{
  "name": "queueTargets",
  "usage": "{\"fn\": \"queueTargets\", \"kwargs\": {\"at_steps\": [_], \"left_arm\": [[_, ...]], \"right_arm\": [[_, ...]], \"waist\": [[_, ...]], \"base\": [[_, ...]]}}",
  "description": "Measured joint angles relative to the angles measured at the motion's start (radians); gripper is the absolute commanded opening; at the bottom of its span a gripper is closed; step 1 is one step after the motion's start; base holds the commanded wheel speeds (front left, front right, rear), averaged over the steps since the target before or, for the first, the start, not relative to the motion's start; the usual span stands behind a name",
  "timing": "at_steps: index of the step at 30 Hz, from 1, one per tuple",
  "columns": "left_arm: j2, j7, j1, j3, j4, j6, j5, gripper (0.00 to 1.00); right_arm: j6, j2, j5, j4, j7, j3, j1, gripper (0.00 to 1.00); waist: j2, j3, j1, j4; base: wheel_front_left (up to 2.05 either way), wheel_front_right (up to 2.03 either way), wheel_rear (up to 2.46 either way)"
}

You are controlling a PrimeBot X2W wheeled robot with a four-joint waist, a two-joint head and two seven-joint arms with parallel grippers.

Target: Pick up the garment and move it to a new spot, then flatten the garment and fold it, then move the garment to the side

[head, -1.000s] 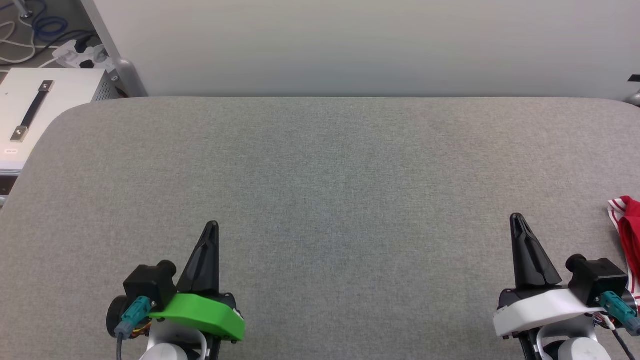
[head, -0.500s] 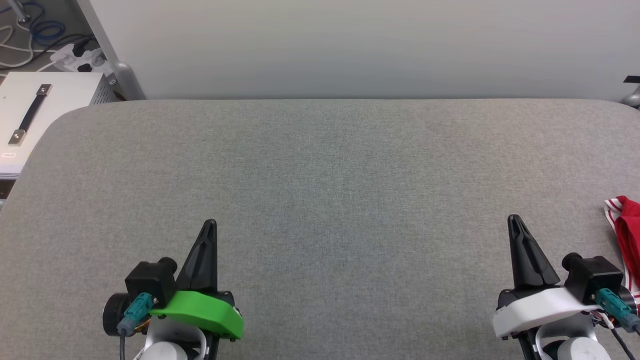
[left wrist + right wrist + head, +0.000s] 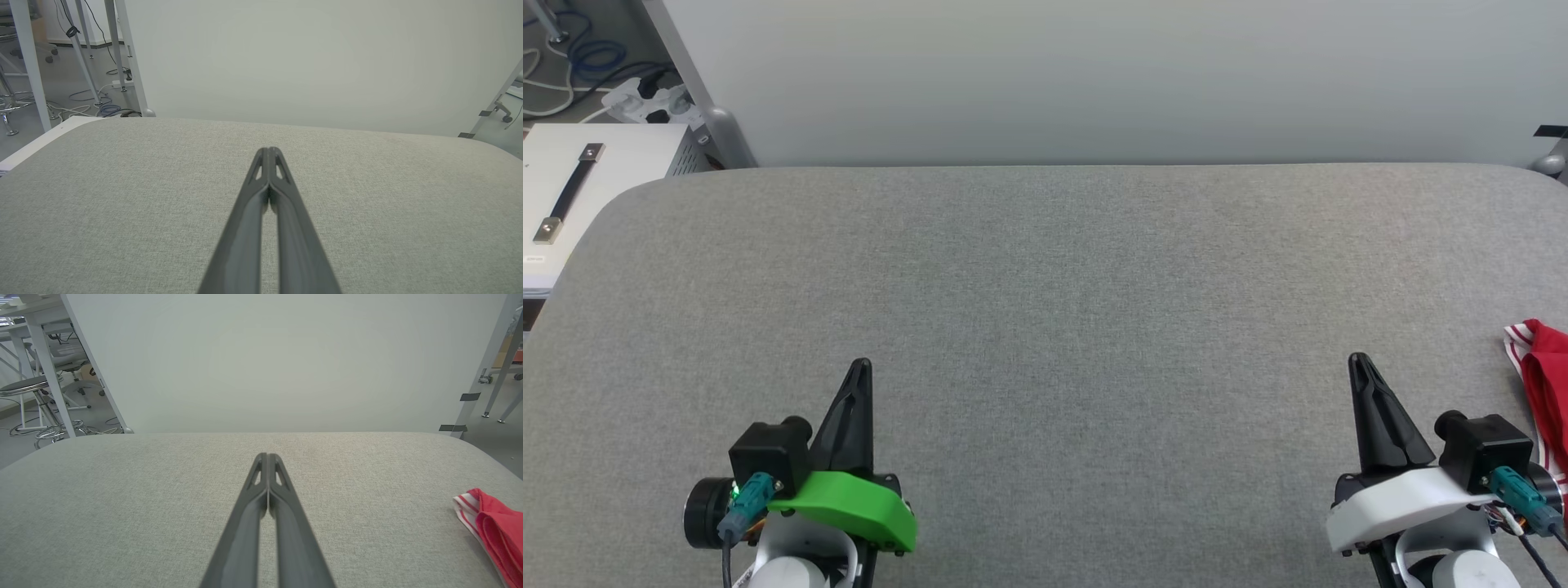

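The garment (image 3: 1545,384), red with red-white striped trim, lies bunched at the right edge of the grey padded table (image 3: 1045,269); most of it is cut off by the frame. In the right wrist view the garment (image 3: 496,535) sits at the lower right. My right gripper (image 3: 1357,359) is shut and empty, left of the garment and apart from it; its joined tips (image 3: 267,456) hover over bare table. Near the front left of the table, my left gripper (image 3: 860,364) is shut with nothing in it, its tips (image 3: 268,150) together.
A pale wall panel (image 3: 1094,73) rises behind the table's far edge. At the far left stand a white box with a black handle (image 3: 572,192), a power strip and cables (image 3: 645,94). Stools and table legs (image 3: 45,396) stand on the floor beyond.
The head camera has shifted slightly, so the whole scene drifts left and down. Both grippers stay shut and the garment has not moved on the table.
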Motion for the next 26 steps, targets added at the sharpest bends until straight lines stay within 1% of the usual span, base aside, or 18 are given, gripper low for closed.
{"fn": "queueTargets", "kwargs": {"at_steps": [26], "left_arm": [[0.000,0.052,0.000,0.016,-0.029,0.028,0.058,0.00]], "right_arm": [[0.000,0.000,-0.043,-0.006,0.052,0.001,0.000,0.00]], "waist": [[0.0000,-0.011,0.0000,-0.011]], "base": [[0.00,0.00,0.00]]}}
